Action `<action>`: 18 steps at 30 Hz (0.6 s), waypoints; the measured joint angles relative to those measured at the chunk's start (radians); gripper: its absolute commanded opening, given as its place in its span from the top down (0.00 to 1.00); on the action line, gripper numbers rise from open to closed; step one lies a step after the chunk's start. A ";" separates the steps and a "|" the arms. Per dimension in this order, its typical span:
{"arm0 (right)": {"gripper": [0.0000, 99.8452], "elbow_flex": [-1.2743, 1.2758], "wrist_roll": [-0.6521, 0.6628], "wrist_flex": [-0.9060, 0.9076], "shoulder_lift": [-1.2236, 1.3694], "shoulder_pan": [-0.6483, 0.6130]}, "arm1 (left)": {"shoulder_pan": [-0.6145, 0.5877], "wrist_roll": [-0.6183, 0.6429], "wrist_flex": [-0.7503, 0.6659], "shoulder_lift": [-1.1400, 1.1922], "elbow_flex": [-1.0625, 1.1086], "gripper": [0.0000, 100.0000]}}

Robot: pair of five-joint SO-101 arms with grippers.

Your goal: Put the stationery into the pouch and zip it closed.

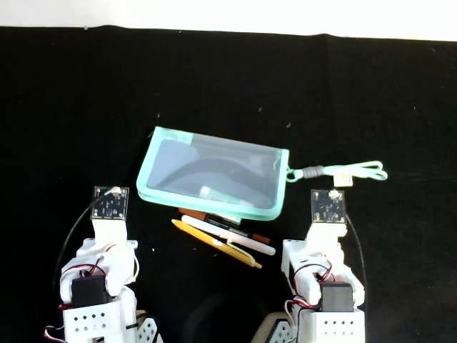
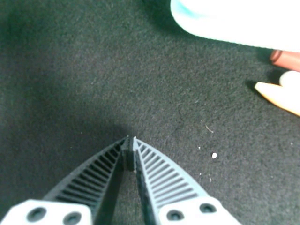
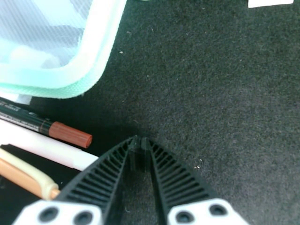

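Nearest the rig, the left arm (image 1: 107, 250) and the right arm (image 1: 325, 257) sit side by side at the near edge of the bench (image 1: 71, 107). They flank the work rather than standing over it. Each wrist view shows that arm's jaws pressed together with nothing between them, tips low over bare black cloth. This reads as a parked pose, no grasp begun.

Between the arms, a little further out, three pens lie loose in a tight slanted bundle. The yellow pen (image 1: 214, 244) is nearest, the white pen (image 1: 228, 235) beside it, and the brown-capped marker (image 1: 223, 223) is partly tucked under the pouch's near edge. None is inside yet, so the loading step is probably all ahead. Bundled this closely, a single pen may be awkward to pinch cleanly.

Beyond them lies the pouch (image 1: 214, 175), flat, mint-trimmed with a see-through panel. Whether its zip is open cannot be told from here.

Level with the pouch, the strap (image 1: 357, 171) trails sideways from its edge on the right arm's side. That arm therefore looks better placed for the zip, with the left arm free to steady the pouch.
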 measured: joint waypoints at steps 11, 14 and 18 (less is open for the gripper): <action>0.99 0.000 0.000 0.000 0.000 0.000 | 0.000 0.000 0.000 0.000 0.000 0.99; 0.99 0.000 0.000 0.000 0.000 0.000 | 0.023 0.000 0.003 0.000 0.000 0.99; 0.99 0.000 0.000 0.000 0.000 0.000 | 0.109 0.000 0.003 0.000 0.000 0.99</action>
